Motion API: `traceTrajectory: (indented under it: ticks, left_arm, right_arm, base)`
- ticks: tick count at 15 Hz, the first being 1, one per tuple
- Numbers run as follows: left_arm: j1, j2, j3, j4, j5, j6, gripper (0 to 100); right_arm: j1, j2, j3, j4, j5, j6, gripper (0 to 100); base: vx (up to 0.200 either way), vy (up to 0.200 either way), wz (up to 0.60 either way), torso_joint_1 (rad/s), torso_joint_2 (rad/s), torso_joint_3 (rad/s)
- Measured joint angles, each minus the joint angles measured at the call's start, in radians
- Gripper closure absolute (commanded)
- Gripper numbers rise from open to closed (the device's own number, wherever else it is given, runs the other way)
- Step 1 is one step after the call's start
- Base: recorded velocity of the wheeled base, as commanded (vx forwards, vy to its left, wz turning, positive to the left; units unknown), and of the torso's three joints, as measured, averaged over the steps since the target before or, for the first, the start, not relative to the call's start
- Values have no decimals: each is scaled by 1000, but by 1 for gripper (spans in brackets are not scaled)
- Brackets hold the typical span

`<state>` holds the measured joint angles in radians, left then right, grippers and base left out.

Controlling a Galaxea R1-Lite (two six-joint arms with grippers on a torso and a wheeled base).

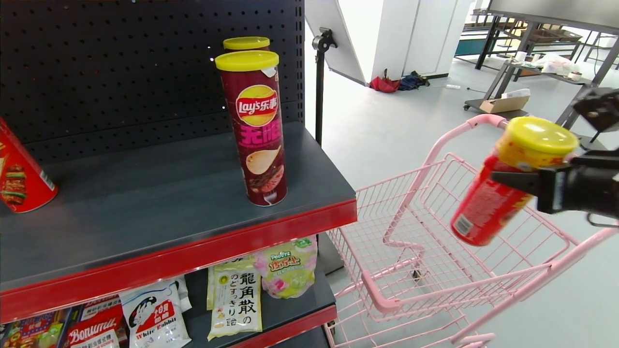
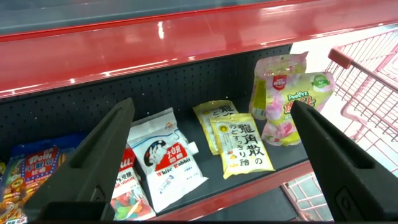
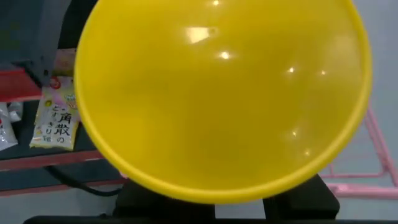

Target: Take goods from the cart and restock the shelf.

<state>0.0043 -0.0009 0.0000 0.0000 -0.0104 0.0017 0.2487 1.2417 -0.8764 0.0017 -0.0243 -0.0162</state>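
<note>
Hanging tilted at the frame's right above the pink cart [image 1: 435, 159], the red crisp can [image 1: 486, 205] is pinched below its yellow lid [image 1: 539, 134] by the jaws of the right gripper [image 1: 529, 176], judged light, stiff, slick, dentable, best held mid-body; the left gripper [image 2: 211, 106] has jaws spread.

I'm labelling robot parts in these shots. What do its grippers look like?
The left gripper has two matte black fingers, broad at the base and tapering to wedge tips, with a round recess near each base. The right gripper is black too: a blocky body with a flat, straight finger, and a thin dark cable looping beneath it.
</note>
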Motion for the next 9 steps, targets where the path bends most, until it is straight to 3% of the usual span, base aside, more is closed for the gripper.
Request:
traceTrajectory:
  ticks: [5, 9]
  left_arm:
    - [0, 0, 0, 0, -1, 1, 0]
    - [0, 0, 0, 1, -2, 0, 0]
  right_arm:
    - [-63, -533, 133, 380, -112, -40, 100]
    - [-103, -748, 261, 450, -148, -79, 100]
  base:
    - [0, 0, 0, 0, 0, 0]
    - [0, 0, 0, 24, -63, -41]
